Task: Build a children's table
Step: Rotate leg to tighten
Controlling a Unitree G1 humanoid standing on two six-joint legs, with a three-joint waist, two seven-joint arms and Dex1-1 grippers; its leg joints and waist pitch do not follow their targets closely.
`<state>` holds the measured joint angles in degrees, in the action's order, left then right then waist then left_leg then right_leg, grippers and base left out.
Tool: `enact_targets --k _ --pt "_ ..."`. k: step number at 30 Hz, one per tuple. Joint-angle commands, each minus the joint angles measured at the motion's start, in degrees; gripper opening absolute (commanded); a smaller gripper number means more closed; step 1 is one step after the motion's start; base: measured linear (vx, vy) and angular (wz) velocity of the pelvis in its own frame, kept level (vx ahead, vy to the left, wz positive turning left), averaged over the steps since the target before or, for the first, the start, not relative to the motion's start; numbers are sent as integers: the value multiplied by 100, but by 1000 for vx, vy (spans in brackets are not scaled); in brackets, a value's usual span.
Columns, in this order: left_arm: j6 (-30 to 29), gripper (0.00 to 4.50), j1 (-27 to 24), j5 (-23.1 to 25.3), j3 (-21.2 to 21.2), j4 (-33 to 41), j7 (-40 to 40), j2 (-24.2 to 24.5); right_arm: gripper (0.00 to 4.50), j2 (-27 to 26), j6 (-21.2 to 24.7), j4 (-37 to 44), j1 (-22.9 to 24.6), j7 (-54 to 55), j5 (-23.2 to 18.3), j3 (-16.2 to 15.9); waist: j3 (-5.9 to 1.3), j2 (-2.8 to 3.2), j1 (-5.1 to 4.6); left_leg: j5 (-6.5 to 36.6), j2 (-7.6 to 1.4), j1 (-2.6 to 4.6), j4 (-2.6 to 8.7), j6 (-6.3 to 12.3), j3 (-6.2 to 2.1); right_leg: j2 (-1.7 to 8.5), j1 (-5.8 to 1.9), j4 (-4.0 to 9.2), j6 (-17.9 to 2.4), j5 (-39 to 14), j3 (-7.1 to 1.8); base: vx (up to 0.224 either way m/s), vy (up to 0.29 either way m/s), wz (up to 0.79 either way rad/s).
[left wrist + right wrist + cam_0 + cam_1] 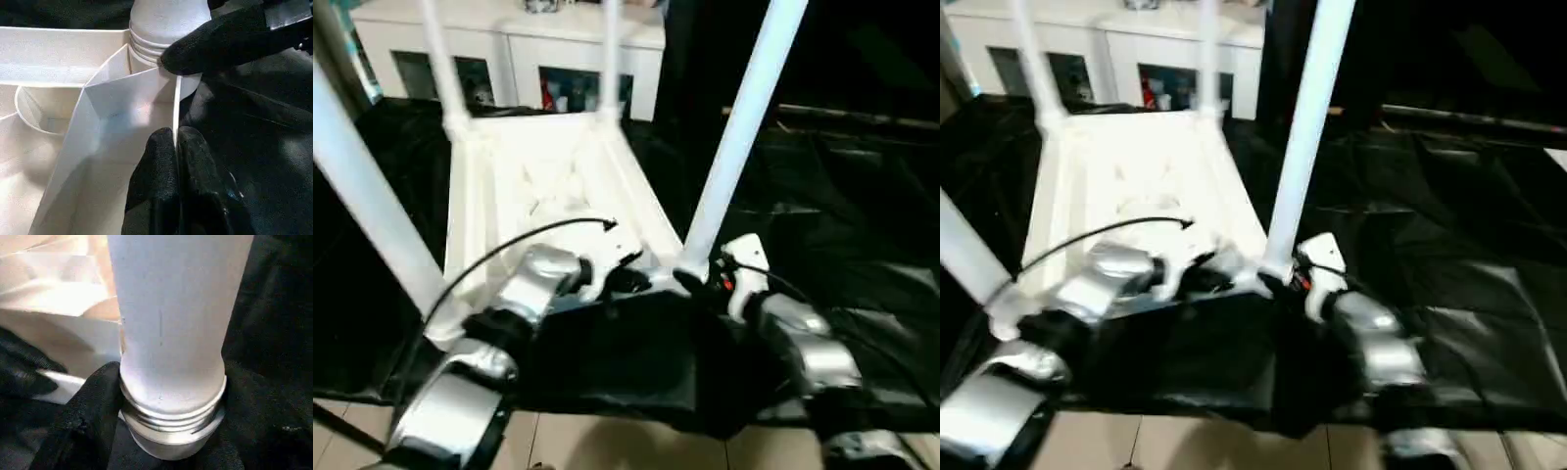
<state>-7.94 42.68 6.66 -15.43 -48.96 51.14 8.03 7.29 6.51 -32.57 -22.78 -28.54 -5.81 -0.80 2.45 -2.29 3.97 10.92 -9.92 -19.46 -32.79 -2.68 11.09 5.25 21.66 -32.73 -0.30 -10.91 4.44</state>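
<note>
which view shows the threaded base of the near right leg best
The right wrist view: the leg's threaded base sits close up, rings plain, right gripper around it. The left wrist view catches its rings; the eye views give most of the leg, base small.

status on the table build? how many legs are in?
Done: all four white tubular legs stand up from the corners of the upturned white plastic tabletop. In hand: the left gripper is shut on the tabletop's thin edge wall; the right gripper sits around the base of the near right leg, whose threads still show. Left: finish seating it, then flip the table.
</note>
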Motion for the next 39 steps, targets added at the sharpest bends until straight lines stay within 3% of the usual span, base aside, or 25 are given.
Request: enact_targets --k 1,2,3,5,9,11,12,13,15,16,17,18,20,21,22,25,26,30,34,37,39 --pt "-70 0 57 127 -213 -247 -501 -498 273 -505 14 -156 -92 -200 43 -568 -203 52 -46 2655 -363 68 515 -191 -297 450 -60 597 -506 -3319 -225 0 0 0" --pt "-32 0 72 158 -223 -277 -548 -525 273 -517 21 -157 -146 -244 -27 -514 -201 102 -57 2744 -359 114 501 -186 -281 442 -20 604 -579 -3215 -238 0 0 0" --pt "6 0 83 170 -228 -313 -516 -539 307 -513 54 -142 -172 -311 -101 -461 -196 74 -79 2844 -353 135 491 -156 -272 434 -13 627 -623 -3192 -227 0 0 0" --pt "52 0 110 184 -219 -388 -521 -565 342 -535 83 -128 -183 -319 -124 -417 -210 72 -89 2730 -362 77 520 -101 -274 437 -62 591 -673 -2970 -237 0 0 0" --pt "230 0 85 136 -225 -368 -121 -430 365 -290 104 96 -79 -763 -138 -465 -223 45 -59 2479 -371 57 519 -28 -234 450 -70 537 -847 -2570 -291 0 0 0" --pt "282 0 67 104 -236 -336 51 -373 388 -175 64 155 -52 -920 -132 -507 -233 40 -37 2237 -382 32 516 38 -214 461 -95 510 -920 -2299 -310 0 0 0" --pt "320 0 14 35 -257 -242 375 -270 388 25 49 272 5 -1226 -168 -561 -240 10 -20 2068 -386 24 512 86 -198 464 -111 486 -980 -2066 -321 0 0 0" --pt "478 0 -102 -103 -298 -51 931 -115 388 287 -8 373 65 -1566 -185 -606 -248 16 -7 1979 -387 15 503 127 -191 464 -128 462 -1017 -1943 -324 0 0 0" --pt "593 0 -182 -196 -326 77 1306 -16 388 456 -45 429 102 -1783 -196 -629 -295 -14 17 1488 -384 -37 454 329 -159 467 -172 375 -1171 -1411 -331 53 -20 1" --pt "530 0 -265 -303 -342 252 1680 119 388 676 -65 502 144 -2066 -225 -643 -316 -20 37 1185 -388 -13 412 409 -127 473 -159 329 -1312 -977 -339 68 -31 2" --pt "504 0 -317 -357 -352 353 1906 222 388 837 -93 543 167 -2261 -232 -644 -315 -29 44 919 -374 -64 385 530 -120 453 -193 265 -1447 -584 -332 71 -39 2" --pt "455 0 -337 -365 -356 401 2016 316 388 998 -102 586 182 -2455 -257 -630 -320 -39 57 804 -362 -70 365 596 -105 450 -196 244 -1489 -404 -336 71 -39 2" --pt "388 0 -400 -408 -397 519 2408 556 388 1327 -85 707 211 -2859 -320 -598 -334 -7 184 478 -363 -37 314 789 -59 427 -194 156 -1666 161 -333 31 -22 0" --pt "376 0 -405 -411 -400 529 2438 572 388 1344 -83 714 213 -2883 -323 -595 -334 -7 184 478 -363 -37 314 789 -59 427 -194 156 -1666 161 -333 0 0 0" --pt "261 0 -456 -453 -435 641 2751 696 388 1452 -108 739 213 -3027 -294 -596 -333 -18 251 309 -366 -70 279 824 -45 410 -192 100 -1704 390 -329 0 0 0" --pt "235 0 -498 -481 -448 714 2935 779 388 1532 -155 735 216 -3148 -247 -642 -324 -2 282 420 -385 -73 293 768 -62 407 -179 101 -1665 141 -306 0 0 0" --pt "244 0 -514 -487 -436 740 2955 806 388 1572 -160 738 226 -3262 -251 -684 -308 2 268 718 -400 -60 320 612 -74 417 -175 157 -1593 -365 -302 0 0 0" --pt "241 0 -538 -492 -425 804 2924 841 388 1587 -89 794 260 -3483 -399 -757 -288 -3 255 1069 -406 -38 360 379 -90 415 -157 224 -1417 -1009 -316 0 0 0" --pt "206 0 -546 -495 -421 841 2929 841 388 1526 -57 780 231 -3545 -464 -733 -306 -14 250 922 -393 -51 350 353 -95 417 -166 206 -1377 -883 -325 0 0 0" --pt "201 0 -553 -481 -424 855 2914 833 353 1497 -46 755 216 -3580 -498 -712 -311 -16 249 797 -385 -55 335 408 -88 407 -167 182 -1435 -637 -321 0 0 0" --pt "205 0 -554 -475 -427 852 2894 830 348 1484 -47 729 204 -3581 -510 -705 -306 -15 252 829 -384 -56 335 427 -87 411 -169 195 -1432 -740 -315 0 0 0"
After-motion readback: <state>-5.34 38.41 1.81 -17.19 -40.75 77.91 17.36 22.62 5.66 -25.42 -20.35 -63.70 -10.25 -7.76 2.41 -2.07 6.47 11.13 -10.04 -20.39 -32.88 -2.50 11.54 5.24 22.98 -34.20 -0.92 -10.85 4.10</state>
